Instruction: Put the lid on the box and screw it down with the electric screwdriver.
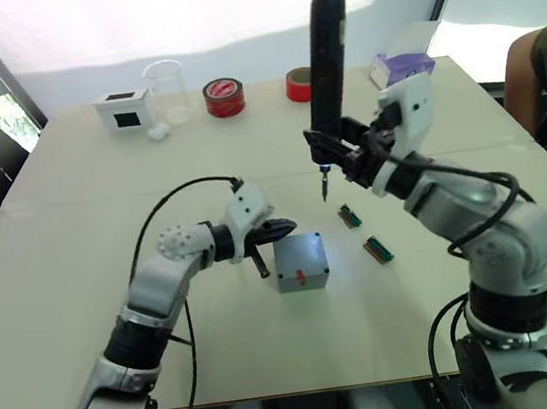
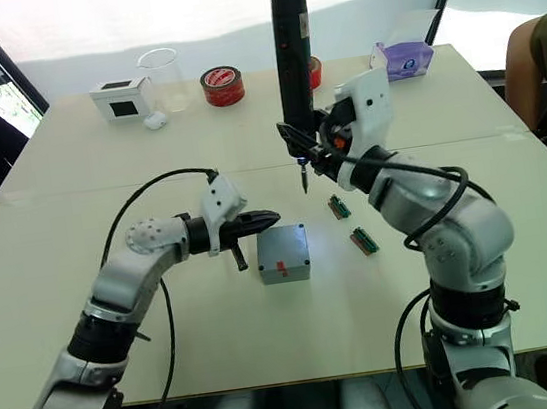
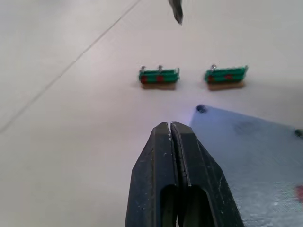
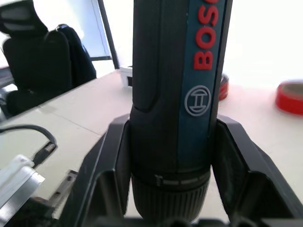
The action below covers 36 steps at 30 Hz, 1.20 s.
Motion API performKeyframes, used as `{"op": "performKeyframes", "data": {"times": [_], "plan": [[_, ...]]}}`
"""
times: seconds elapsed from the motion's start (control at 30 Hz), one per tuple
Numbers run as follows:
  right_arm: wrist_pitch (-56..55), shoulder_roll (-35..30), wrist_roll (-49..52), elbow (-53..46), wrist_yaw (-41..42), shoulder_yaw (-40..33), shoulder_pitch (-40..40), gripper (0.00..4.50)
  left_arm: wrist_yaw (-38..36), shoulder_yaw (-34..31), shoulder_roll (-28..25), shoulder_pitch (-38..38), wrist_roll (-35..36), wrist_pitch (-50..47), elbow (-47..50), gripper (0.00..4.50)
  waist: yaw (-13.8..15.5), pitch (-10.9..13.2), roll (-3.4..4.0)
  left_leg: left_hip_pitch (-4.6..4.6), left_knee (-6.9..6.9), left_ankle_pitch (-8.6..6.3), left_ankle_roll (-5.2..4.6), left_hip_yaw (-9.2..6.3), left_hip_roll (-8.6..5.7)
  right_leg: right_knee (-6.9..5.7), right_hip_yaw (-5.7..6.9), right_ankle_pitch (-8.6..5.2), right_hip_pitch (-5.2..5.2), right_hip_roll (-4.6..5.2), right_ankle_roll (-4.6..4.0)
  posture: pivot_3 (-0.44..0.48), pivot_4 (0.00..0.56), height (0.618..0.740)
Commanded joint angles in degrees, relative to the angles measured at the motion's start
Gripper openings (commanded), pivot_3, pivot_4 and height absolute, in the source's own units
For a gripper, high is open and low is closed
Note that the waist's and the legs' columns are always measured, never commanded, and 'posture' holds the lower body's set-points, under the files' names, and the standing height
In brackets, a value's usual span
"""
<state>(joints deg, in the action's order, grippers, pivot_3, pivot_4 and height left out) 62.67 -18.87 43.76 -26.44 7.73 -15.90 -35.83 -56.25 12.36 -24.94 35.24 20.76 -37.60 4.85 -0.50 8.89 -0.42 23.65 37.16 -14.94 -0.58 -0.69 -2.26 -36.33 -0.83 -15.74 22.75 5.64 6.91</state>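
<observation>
- The box [image 1: 300, 261] sits near the middle of the table [image 1: 78, 250], its red mark on the near side facing the camera.
- The lid [image 3: 251, 151] already lies on top of the box, flush with its edges as far as can be seen; a dark corner hole shows in the left wrist view.
- The left claw [image 1: 279, 229] has its two black fingers [image 3: 187, 161] pressed together with nothing between them. It points to the right, its tips at the box's far-left corner, just above the lid's edge; whether it touches the lid cannot be told.
- The right claw [image 1: 331, 146] is clamped around the electric screwdriver [image 1: 325, 56], gripping its lower part, with the black body standing upright above it.
- The screwdriver's thin bit [image 1: 325, 186] points down and hangs in the air, above the table, beyond the box and slightly to its right, clear of the lid.
- Two small green circuit strips [image 1: 350, 217] [image 1: 378, 249] lie on the table just right of the box, apart from each other.
- Along the far edge stand a white box with a dark window [image 1: 126, 110], a clear beaker [image 1: 167, 89], two red tape rolls [image 1: 224, 97] [image 1: 298, 85] and a purple tissue box [image 1: 402, 68].
- A person's arm [image 1: 538, 69] shows at the right edge.
</observation>
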Motion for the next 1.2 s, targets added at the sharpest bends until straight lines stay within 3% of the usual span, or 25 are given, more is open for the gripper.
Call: {"op": "performKeyframes", "data": {"times": [0.03, 0.2, 0.33, 0.43, 0.7, 0.9, 1.2], "plan": [[8.42, -4.60, 10.40, 1.63, -1.94, -11.13, -4.98, 1.77, -5.03, -2.34, -2.69, 2.04, 5.80, -3.32, 4.64, 0.00, -0.12, 0.12, 0.08, 0.03, 0.00, 0.00, 0.00, 0.01, -0.03, 0.01, 0.00, 0.00, 0.02, 0.03, 0.00, 0.000, 0.150, 0.740], [23.09, -12.46, 13.71, 4.88, -3.32, -14.31, -6.32, 1.77, -9.42, -0.80, -6.83, 2.04, 8.00, -4.93, 9.29, 0.00, -0.44, 0.18, 0.18, 0.63, -0.03, 0.02, 0.02, 0.03, 0.03, 0.05, -0.04, 0.00, 0.63, 0.01, 0.00, 0.000, 0.150, 0.740], [29.83, -26.53, 18.58, 15.03, -3.66, -12.75, 5.21, 1.77, -15.41, 4.39, -12.32, -0.44, 4.38, 0.54, 13.03, 0.00, 0.22, 0.19, 0.18, 0.73, -0.02, 0.03, 0.03, 0.01, 0.07, 0.14, 0.02, -0.01, 0.59, -0.01, -0.01, 0.000, 0.150, 0.740], [29.83, -30.67, 23.06, 16.25, -2.94, -10.39, 8.53, 1.77, -14.62, 5.61, -12.26, -1.49, 3.16, 2.37, 12.20, 0.00, 0.39, 0.37, 0.45, 0.73, 0.07, -0.05, -0.13, 0.20, -0.04, 0.21, -0.04, 0.00, 0.55, 0.10, 0.00, 0.000, 0.150, 0.740], [29.83, -36.10, 24.54, 21.82, -5.23, -7.67, 14.26, 1.77, -10.29, 4.93, -9.80, -1.74, 2.21, 3.06, 12.19, 0.00, -0.19, 0.56, 0.50, 0.74, 0.20, -0.02, -0.29, 0.32, -0.01, 0.16, -0.10, 0.13, 0.58, -0.03, 0.25, 0.000, 0.150, 0.740], [29.83, -37.44, 23.29, 28.32, -5.79, -5.86, 12.91, 1.77, -9.45, 3.75, -9.74, -1.85, 4.44, 1.63, 13.14, 0.00, -0.15, 0.56, 0.49, 0.74, 0.28, -0.02, -0.29, 0.33, -0.01, 0.15, -0.11, 0.15, 0.56, -0.04, 0.28, 0.000, 0.150, 0.740], [29.83, -37.25, 19.32, 29.93, -4.84, -1.39, 10.75, 1.77, -8.68, 2.22, -9.55, -1.37, 7.24, -0.67, 15.03, 0.00, -0.17, 0.57, 0.45, 0.74, 0.31, -0.02, -0.28, 0.33, -0.01, 0.14, -0.10, 0.16, 0.55, -0.06, 0.29, 0.000, 0.150, 0.740]]}}
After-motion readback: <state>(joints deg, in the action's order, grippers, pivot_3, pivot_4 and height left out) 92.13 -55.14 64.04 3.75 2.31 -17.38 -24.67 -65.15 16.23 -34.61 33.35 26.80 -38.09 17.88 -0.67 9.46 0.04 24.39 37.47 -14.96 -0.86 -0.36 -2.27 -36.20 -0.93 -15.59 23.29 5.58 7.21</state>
